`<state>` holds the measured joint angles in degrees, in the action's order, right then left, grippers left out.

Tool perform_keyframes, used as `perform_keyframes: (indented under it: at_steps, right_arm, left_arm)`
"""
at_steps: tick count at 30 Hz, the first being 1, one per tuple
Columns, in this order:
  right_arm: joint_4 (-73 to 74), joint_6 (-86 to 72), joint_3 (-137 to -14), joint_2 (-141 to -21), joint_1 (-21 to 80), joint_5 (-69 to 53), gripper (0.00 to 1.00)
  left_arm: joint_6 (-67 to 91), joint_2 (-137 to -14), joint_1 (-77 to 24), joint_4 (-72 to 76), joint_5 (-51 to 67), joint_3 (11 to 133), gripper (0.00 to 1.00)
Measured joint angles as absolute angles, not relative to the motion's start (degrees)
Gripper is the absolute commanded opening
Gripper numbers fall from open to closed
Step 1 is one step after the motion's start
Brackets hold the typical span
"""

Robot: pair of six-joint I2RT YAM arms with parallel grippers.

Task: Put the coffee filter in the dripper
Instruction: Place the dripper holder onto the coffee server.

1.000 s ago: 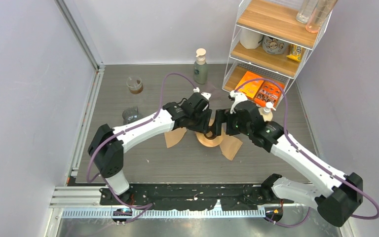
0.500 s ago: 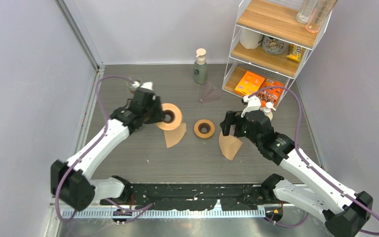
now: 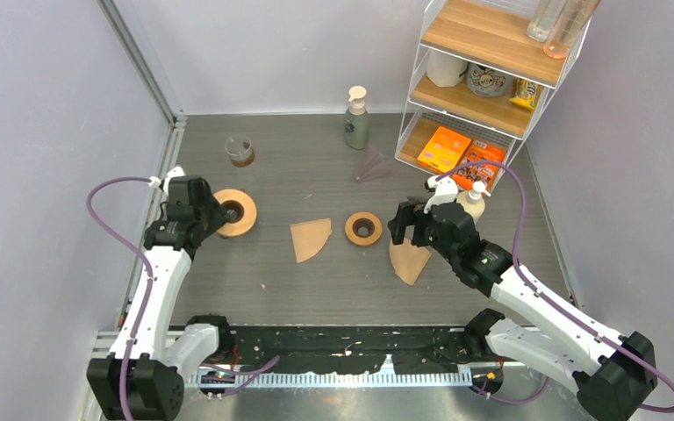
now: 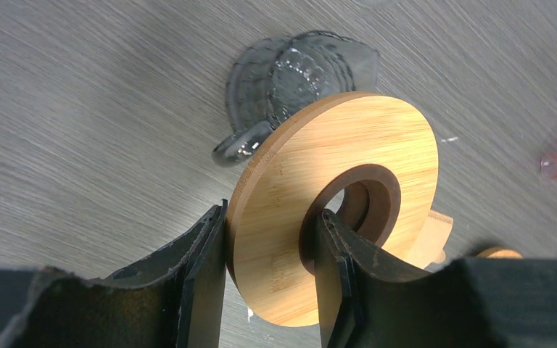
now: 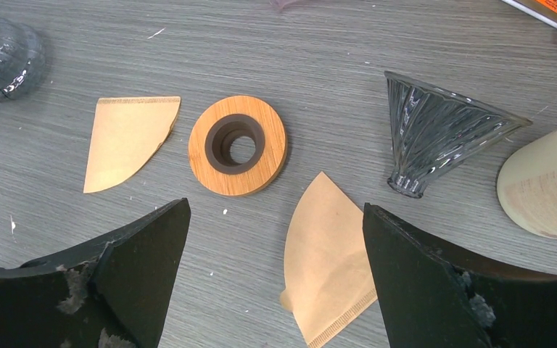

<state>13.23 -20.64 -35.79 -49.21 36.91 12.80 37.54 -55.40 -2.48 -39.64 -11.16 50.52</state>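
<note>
While both paper filters lie flat on the desk, nothing of the task proper looks done: no filter sits in any dripper. Near the desk's left edge, the left gripper (image 3: 205, 213) is clamped on a wooden ring (image 4: 283, 196), with one finger at the outer rim and the other at the hole. It holds the ring tilted above a glass jug (image 4: 297, 69) that stands upright on the desk. The right gripper (image 3: 405, 225) hovers right of the desk's middle, its jaws spread wide with nothing between them. The right filter (image 5: 330, 254) lies just below it. The left filter (image 5: 127, 138) lies nearer the middle, and a second wooden ring (image 5: 272, 156) rests flat between the two filters. A glass dripper (image 5: 442, 130) lies tipped over toward the far edge, apart from both rings. My reading is that a dripper must first be stood up in a ring — then a filter picked up, opened and set inside — so all the main work is left.
</note>
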Motion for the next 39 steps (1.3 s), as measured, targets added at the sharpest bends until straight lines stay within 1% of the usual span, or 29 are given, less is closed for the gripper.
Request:
perform_keyframes:
  at_steps: [4,8,13,30,34,39]
  right_arm:
    - [12.62,-20.58,-35.77,-49.21,36.91,12.80,0.96]
    - [11.99,-20.23,-35.77,-49.23,36.91,12.78,0.96]
    - [11.70,-19.77,-35.77,-50.09,36.91,12.38,0.96]
    - [11.79,-19.57,-35.77,-51.27,36.91,11.29,0.95]
    - [11.84,-19.55,-35.77,-51.27,36.91,11.29,0.95]
    - [12.29,-19.33,-35.88,-51.81,36.91,11.27,0.96]
  left_arm:
    - [38.24,-56.84,2.02,-39.09,-9.67,50.50,0.01]
    - [38.63,-60.62,4.10,-38.41,-8.03,50.76,0.02]
    - [38.74,-65.17,4.54,-37.69,-5.02,52.64,0.06]
    - [38.79,-71.64,6.15,-34.96,-2.44,54.41,0.08]
    - [38.81,-72.64,6.22,-34.72,-2.35,54.43,0.11]
    - [38.79,-73.06,6.37,-34.00,-2.28,54.43,0.18]
